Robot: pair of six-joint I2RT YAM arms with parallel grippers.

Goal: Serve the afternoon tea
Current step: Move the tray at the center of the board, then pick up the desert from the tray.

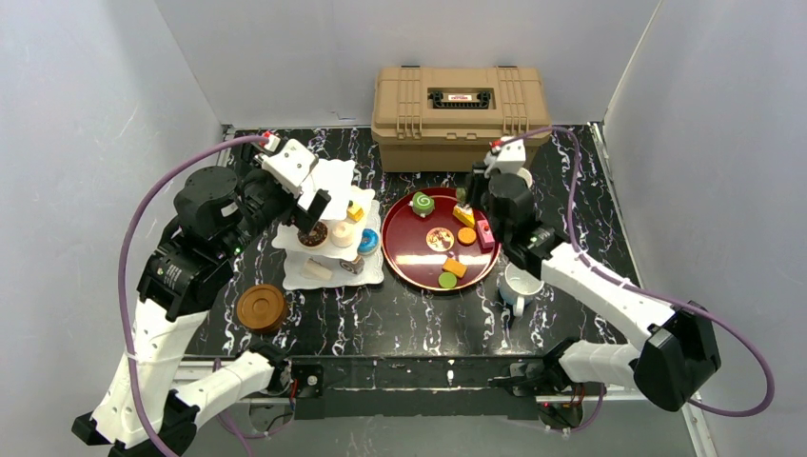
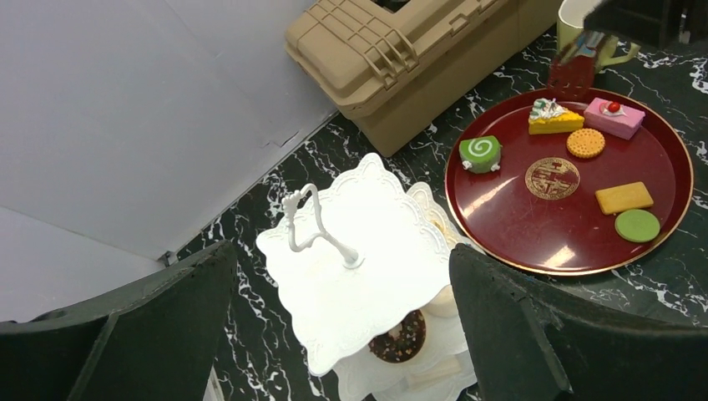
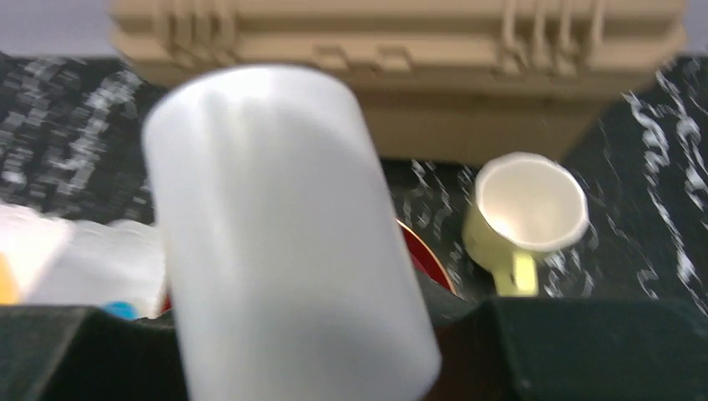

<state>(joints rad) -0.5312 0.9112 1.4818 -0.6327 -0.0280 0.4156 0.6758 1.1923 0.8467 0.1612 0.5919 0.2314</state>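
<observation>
Coaster [image 1: 262, 307], brown, round: near-left of the dark red tray [image 1: 411, 249], well apart from it on the counter [image 1: 400, 314]; low risk. White mug [image 1: 519, 288]: just beside the tray's near-right rim, upright, close against the right forearm; a sideways sweep of that arm would likely tip it or shove it into the rim. Three-tier stand [image 2: 392, 284]: at the tray's left rim, touching or nearly so; chocolate donut [image 2: 399, 338], blue donut [image 1: 368, 243] and other small pieces on the lower tiers, top tier bare. Left tool [image 1: 312, 214]: above that top tier, fingers wide apart, nothing between them; a straight drop would probably catch the loop handle and rock the stand, spilling the lower tiers. Pastries on the tray: green roll [image 2: 480, 153], yellow cake [image 2: 555, 121], pink cake [image 2: 614, 117], round biscuit [image 2: 585, 143], oblong biscuit [image 2: 624, 197], green disc [image 2: 637, 225]; loose, apt to skid if the tray is bumped. Right tool [image 3: 296, 311]: over the tray's far rim, a blurred white cylinder [image 3: 284, 225] between its fingers. Whether it is clamped cannot be told, nor what the cylinder is; a slack hold would drop it among the pastries. Cream-yellow mug [image 3: 524, 219]: beyond the tray's far-right rim, upright. Tan case [image 1: 462, 105]: beyond the tray, close. Open room: bare counter nearer than the tray, between coaster and white mug, and right of the tray toward the wall.
</observation>
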